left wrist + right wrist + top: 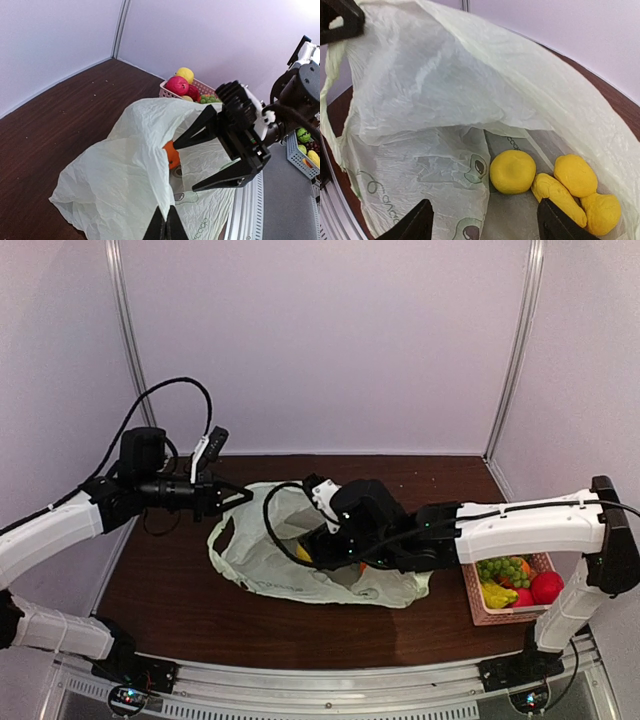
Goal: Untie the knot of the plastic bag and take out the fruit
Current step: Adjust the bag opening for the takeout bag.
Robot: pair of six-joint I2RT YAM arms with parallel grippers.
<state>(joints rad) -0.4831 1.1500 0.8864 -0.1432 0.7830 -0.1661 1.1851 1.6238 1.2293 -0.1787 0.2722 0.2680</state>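
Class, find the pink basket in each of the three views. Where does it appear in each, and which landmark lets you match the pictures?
Top external: the basket sits at the far right, in the lower half.
Left wrist: top centre, behind the bag.
Right wrist: not in it.
Shared landmark: the pale green bag, seen in all three views.
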